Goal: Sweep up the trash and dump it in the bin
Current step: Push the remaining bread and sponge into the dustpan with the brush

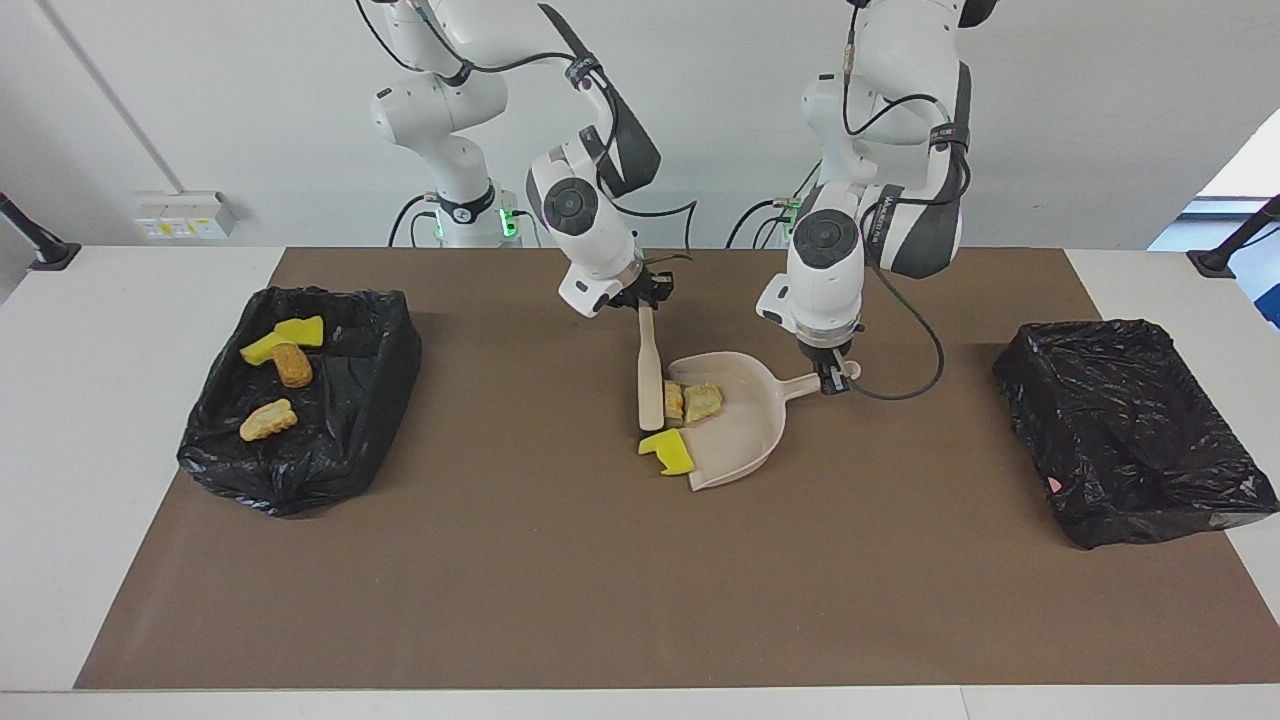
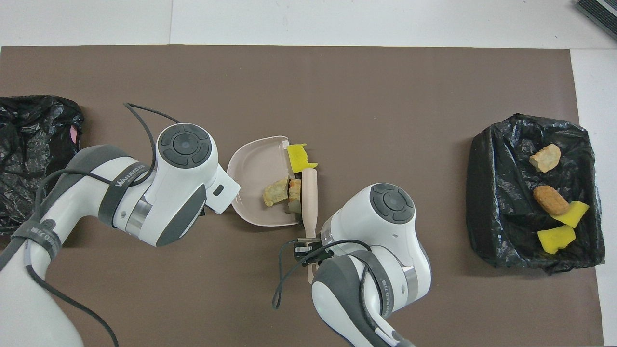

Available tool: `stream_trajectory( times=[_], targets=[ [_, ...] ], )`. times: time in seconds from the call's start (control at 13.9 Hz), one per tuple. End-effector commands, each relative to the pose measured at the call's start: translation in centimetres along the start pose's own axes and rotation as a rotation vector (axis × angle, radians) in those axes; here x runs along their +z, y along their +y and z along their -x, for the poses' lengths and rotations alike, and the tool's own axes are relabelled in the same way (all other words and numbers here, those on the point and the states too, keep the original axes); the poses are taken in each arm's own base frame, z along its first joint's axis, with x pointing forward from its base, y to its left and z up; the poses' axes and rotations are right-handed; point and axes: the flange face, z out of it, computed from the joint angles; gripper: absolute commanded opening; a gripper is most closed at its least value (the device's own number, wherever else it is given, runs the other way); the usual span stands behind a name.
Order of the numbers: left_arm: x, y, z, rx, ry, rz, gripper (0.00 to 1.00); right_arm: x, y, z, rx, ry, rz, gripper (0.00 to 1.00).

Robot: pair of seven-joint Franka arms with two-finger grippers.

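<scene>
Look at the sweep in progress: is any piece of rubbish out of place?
Yes. The yellow sponge chunk sits at the dustpan lip, mostly on the mat, while the two tan lumps lie inside the pan beside the brush. It has slipped past the brush tip and could be left out.
</scene>
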Motion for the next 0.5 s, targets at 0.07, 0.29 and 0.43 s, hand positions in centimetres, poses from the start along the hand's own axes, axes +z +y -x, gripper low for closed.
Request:
stream_trajectory(
  times=[0.07,0.29,0.43],
  targets=[
    [0.0,1.0,-0.1,0.009,0.010,-0.040,0.00,-2.7,-1.1,0.5,-0.023,0.006,-0.095,0.00],
    [0.1,1.1,0.1,0.008,0.007,-0.036,0.00,-5.9,0.3,1.0,-0.052,0.009,-0.045,0.00],
    [0.2,1.1,0.1,0.008,0.002,-0.029,0.00,-6.7,1.6,0.4,-0.136,0.066,0.132,0.00]
  ],
)
